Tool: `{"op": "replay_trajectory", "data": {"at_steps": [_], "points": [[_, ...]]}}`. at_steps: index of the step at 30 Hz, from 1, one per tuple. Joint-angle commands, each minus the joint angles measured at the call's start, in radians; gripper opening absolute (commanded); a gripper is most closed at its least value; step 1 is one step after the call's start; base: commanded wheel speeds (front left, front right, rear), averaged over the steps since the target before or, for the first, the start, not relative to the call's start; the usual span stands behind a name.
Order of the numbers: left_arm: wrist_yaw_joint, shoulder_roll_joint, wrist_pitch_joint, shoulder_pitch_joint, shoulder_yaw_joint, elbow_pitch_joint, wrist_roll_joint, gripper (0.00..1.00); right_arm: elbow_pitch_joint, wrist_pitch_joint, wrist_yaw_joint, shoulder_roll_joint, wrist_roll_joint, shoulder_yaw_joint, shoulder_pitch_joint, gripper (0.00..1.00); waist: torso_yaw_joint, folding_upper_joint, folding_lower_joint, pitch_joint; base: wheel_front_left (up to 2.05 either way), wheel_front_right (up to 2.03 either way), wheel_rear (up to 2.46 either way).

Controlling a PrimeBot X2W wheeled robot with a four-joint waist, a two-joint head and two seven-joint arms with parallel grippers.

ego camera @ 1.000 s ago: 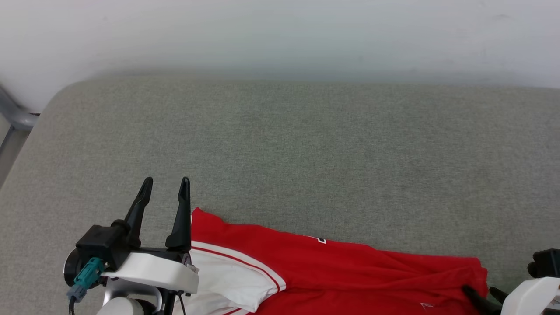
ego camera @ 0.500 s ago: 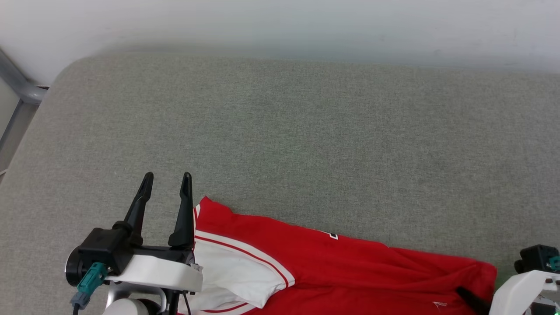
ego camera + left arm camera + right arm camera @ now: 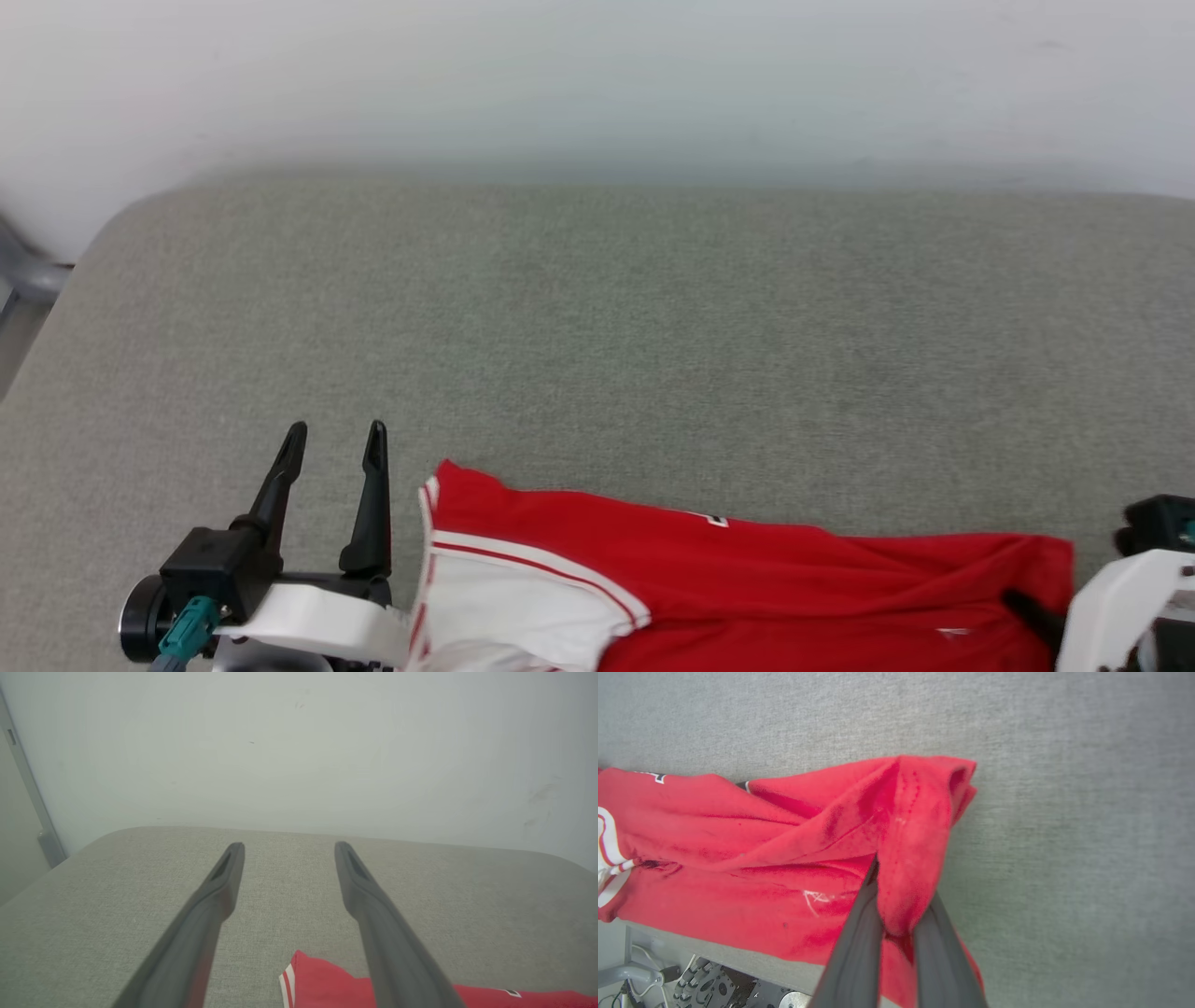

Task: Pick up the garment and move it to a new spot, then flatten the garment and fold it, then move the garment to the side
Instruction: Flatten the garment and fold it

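Observation:
The garment [image 3: 747, 579] lies bunched along the near edge of the grey cushion [image 3: 597, 355], red with a white sleeve [image 3: 523, 597] and striped trim at its left end. My right gripper [image 3: 901, 891] is shut on a raised fold of the garment's [image 3: 784, 858] right end; in the head view one dark finger [image 3: 1027, 611] rests on the red cloth. My left gripper [image 3: 336, 431] is open just left of the garment's left corner, not touching it. In the left wrist view the left gripper [image 3: 289, 847] has nothing between its fingers, and the red corner [image 3: 322, 980] lies below them.
A pale wall [image 3: 597, 84] rises behind the cushion's far edge. A grey metal frame [image 3: 23, 271] stands past the cushion's left corner. Robot base parts [image 3: 714, 984] show below the cushion's near edge. Bare cushion stretches beyond the garment.
The head camera has shifted. My right gripper has closed on the garment's right end, and my left gripper is still open just left of its left corner.

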Motion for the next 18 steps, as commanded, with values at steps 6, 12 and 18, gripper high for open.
{"op": "replay_trajectory", "data": {"at_steps": [6,12,18], "points": [[0.017,0.017,0.015,0.033,0.009,-0.01,-0.003,1.0,-0.019,0.046,-0.001,-0.021,-0.031,-0.149,0.017,0.0,-0.04,0.0,0.0,-0.045,0.0,0.0,0.0],[0.027,0.026,0.025,0.049,-0.001,-0.015,0.006,1.0,-0.02,0.1,-0.001,0.017,0.009,-0.262,0.019,0.0,-0.051,0.0,0.0,-0.066,0.0,0.0,0.0],[0.029,0.032,0.032,0.045,-0.011,-0.018,0.009,1.0,-0.066,0.226,-0.001,0.151,0.245,-0.293,-0.015,0.0,-0.046,0.0,0.0,-0.07,0.0,0.0,0.0]]}}
